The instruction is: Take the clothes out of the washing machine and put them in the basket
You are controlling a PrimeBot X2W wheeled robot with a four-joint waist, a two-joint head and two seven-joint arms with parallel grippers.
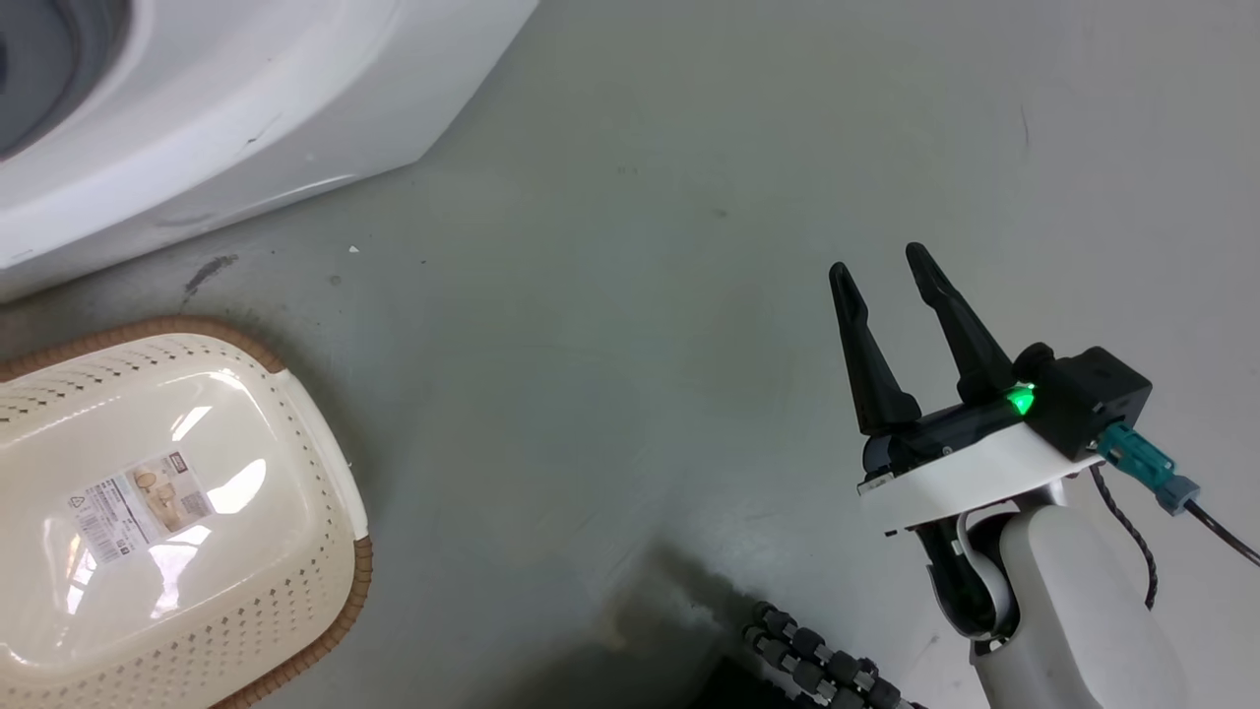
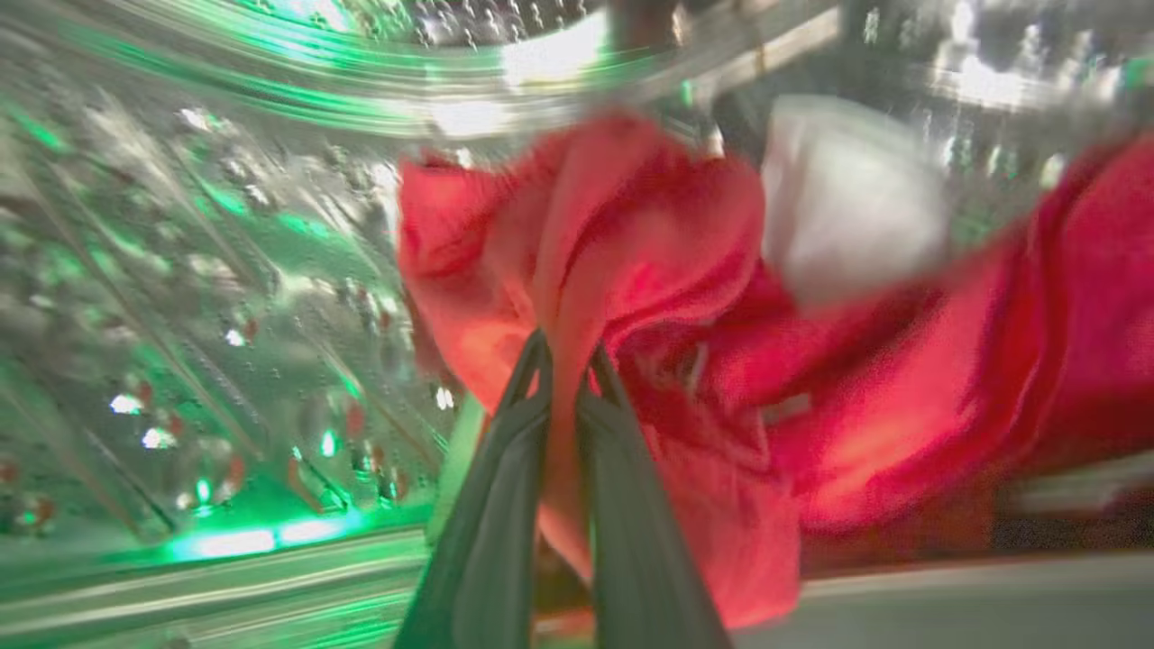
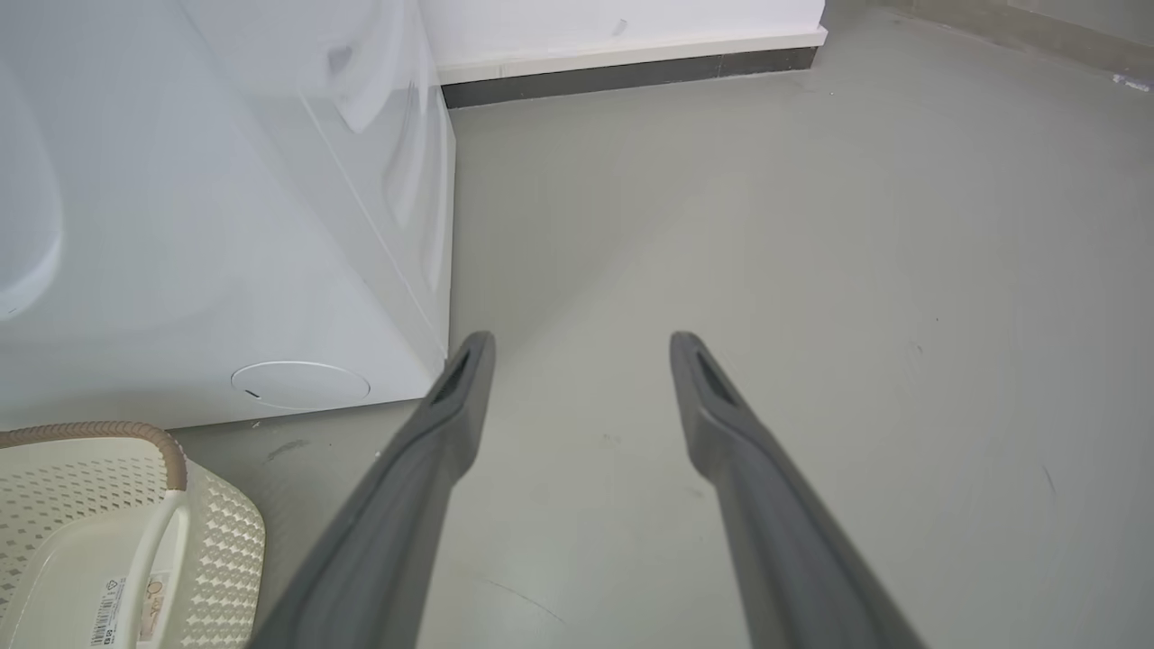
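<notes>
Closest in the left wrist view, the left pincer has its two dark fingers drawn almost together on a fold of the clothes, so it is gripping the red fabric. The bunched cloth spreads away from the fingertips with a pale patch on it, too blurred to tell what it is. Behind the cloth curves the shiny perforated drum, which puts the clothes inside the washing machine. In the head view the right pincer hangs open and empty above the grey floor, its fingers well spread. The basket stands on the floor at the robot's left, just in front of the machine's white base, with its pale bottom and paper label in plain sight. The step in hand looks like the pull-out of a garment from the drum. The next move calls for a firm hold while the left arm draws the cloth back through the porthole without a snag on the rim, then a swing over the basket before the fingers part.
</notes>
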